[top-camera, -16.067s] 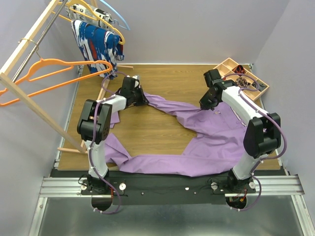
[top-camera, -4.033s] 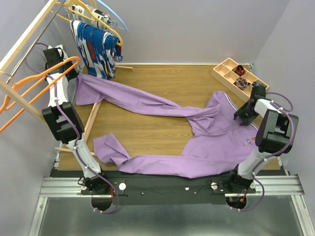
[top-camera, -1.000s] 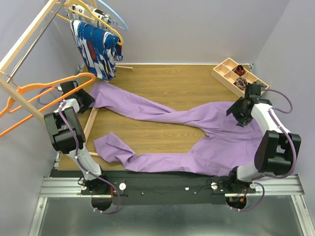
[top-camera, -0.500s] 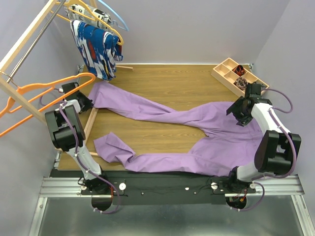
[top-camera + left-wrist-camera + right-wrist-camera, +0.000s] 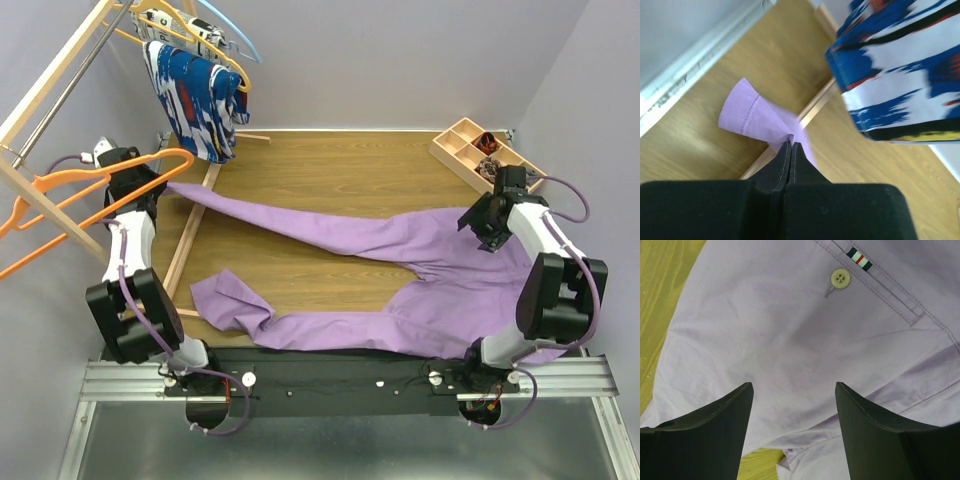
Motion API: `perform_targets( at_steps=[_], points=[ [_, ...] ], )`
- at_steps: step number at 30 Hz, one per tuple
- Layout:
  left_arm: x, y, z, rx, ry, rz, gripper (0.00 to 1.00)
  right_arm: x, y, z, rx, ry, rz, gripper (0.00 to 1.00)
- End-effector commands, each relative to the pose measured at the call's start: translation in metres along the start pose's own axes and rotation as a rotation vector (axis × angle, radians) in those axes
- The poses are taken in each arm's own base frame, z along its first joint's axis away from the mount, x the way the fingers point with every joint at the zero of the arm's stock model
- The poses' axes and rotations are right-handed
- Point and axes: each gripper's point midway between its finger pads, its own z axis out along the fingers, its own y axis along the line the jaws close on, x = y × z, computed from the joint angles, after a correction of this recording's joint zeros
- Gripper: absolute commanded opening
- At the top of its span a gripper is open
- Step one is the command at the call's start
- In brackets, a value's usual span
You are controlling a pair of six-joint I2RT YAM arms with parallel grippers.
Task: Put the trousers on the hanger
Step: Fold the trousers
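The lilac trousers (image 5: 400, 250) lie spread over the wooden table, one leg stretched toward the back left. My left gripper (image 5: 150, 185) is shut on the hem of that leg (image 5: 752, 117) and holds it lifted beside the bright orange hanger (image 5: 60, 185), which hangs on the wooden rack at the left. My right gripper (image 5: 487, 232) hovers open over the waist part of the trousers (image 5: 805, 330), near a button (image 5: 840, 277) and a pocket; nothing is between its fingers.
A blue, white and red patterned garment (image 5: 195, 95) hangs on the rack (image 5: 55, 85) at the back left, with paler hangers above it. A wooden tray (image 5: 490, 155) with small items stands at the back right. A thin wooden bar (image 5: 190, 240) lies along the table's left side.
My left gripper closed on the trouser leg's hem and lifted it up and left toward the orange hanger, pulling the leg taut. The right arm moved to the right and slightly down, and its gripper opened.
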Motion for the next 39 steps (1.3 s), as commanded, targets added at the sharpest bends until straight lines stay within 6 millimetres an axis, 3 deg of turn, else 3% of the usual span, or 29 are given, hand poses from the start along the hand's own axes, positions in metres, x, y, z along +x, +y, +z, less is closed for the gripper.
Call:
perform_targets(
  at_steps=[1, 6, 11, 16, 23, 27, 29, 31, 35, 39],
  points=[
    [-0.029, -0.003, -0.025, -0.031, -0.107, 0.014, 0.0, -0.017, 0.006, 0.006, 0.018, -0.049, -0.007, 0.75],
    [-0.045, -0.008, -0.041, -0.047, -0.146, 0.039, 0.0, -0.019, 0.012, 0.018, 0.008, -0.036, 0.005, 0.75],
    [-0.059, -0.015, -0.042, -0.048, -0.155, 0.09, 0.0, -0.025, 0.008, 0.033, 0.046, -0.057, 0.011, 0.75],
    [-0.051, -0.012, -0.015, -0.054, -0.092, 0.13, 0.0, -0.03, 0.003, 0.054, 0.084, -0.088, 0.025, 0.74],
    [-0.031, -0.026, 0.023, 0.004, 0.01, 0.182, 0.0, -0.028, -0.012, 0.08, 0.176, -0.095, 0.058, 0.72],
    [-0.01, -0.026, 0.05, -0.005, 0.086, 0.222, 0.0, -0.025, -0.023, 0.091, 0.238, -0.097, 0.076, 0.69],
    [-0.011, -0.035, 0.057, 0.01, 0.088, 0.24, 0.0, -0.027, -0.029, 0.093, 0.269, -0.11, 0.084, 0.68],
    [0.001, -0.039, 0.068, 0.008, 0.121, 0.266, 0.0, -0.027, -0.035, 0.095, 0.294, -0.114, 0.086, 0.66],
    [-0.002, -0.057, 0.082, 0.035, 0.121, 0.289, 0.0, -0.04, -0.048, 0.091, 0.35, -0.153, 0.113, 0.65],
    [0.004, -0.06, 0.096, 0.044, 0.145, 0.291, 0.0, -0.051, -0.055, 0.088, 0.375, -0.177, 0.125, 0.65]
  ],
)
